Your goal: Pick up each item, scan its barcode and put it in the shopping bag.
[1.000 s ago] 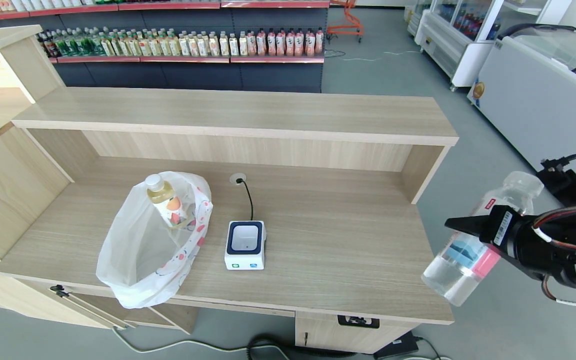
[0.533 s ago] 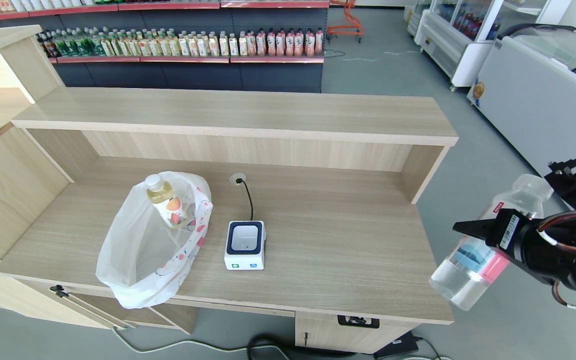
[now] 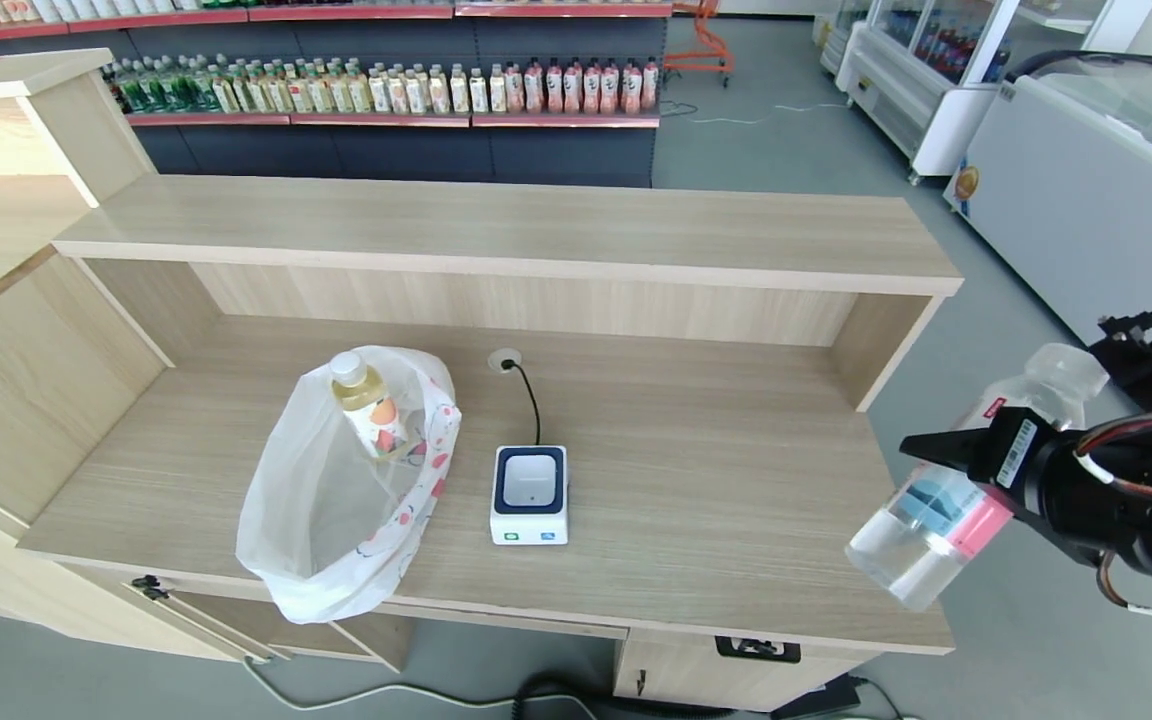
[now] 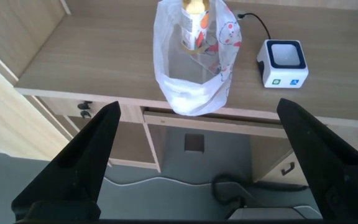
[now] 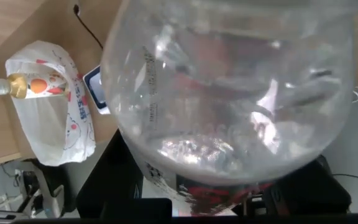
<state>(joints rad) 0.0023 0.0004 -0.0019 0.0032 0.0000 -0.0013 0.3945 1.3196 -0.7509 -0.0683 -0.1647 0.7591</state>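
My right gripper [image 3: 976,470] is shut on a clear water bottle [image 3: 946,500] with a blue and pink label, held tilted in the air just off the counter's right end. The water bottle's top end looms close in the right wrist view. A white shopping bag [image 3: 346,490] stands open on the counter's left part with a yellow drink bottle [image 3: 368,402] leaning inside it. The white barcode scanner [image 3: 530,494] sits to the right of the bag. My left gripper [image 4: 197,168] hangs open in front of the counter's front edge, facing the shopping bag [image 4: 194,56] and scanner [image 4: 283,62].
The wooden counter [image 3: 696,470] has a raised back ledge and side walls. The scanner's black cable [image 3: 528,400] runs to a hole at the back. Shelves of drinks [image 3: 386,90] and freezers [image 3: 1086,190] stand behind and to the right. Drawer fronts [image 4: 197,140] sit under the counter edge.
The head view has shifted, so the counter sits further right in the picture. My right gripper with the water bottle dipped slightly, then edged back toward the counter's right end.
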